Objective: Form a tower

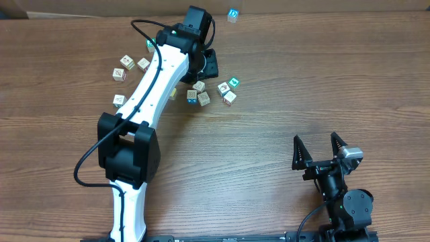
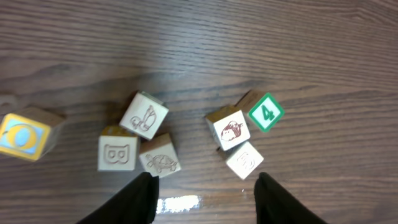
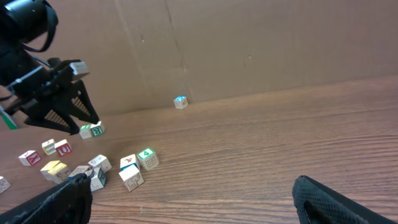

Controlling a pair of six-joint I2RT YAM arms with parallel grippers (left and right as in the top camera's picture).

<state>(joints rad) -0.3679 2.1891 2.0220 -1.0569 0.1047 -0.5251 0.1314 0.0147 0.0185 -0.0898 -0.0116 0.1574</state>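
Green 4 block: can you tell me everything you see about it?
The green 4 block is a little cube that looks wooden. Its top face is pale with a green 4 and a green edge. It sits on the brown table, turned cornerwise in the left wrist view, right beside a block with an animal picture. Whether they touch is unclear. Nothing holds it.

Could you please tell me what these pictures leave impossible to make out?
Loose cubes: overhead, the left arm covers some.
Their prints: overhead, too small to read.
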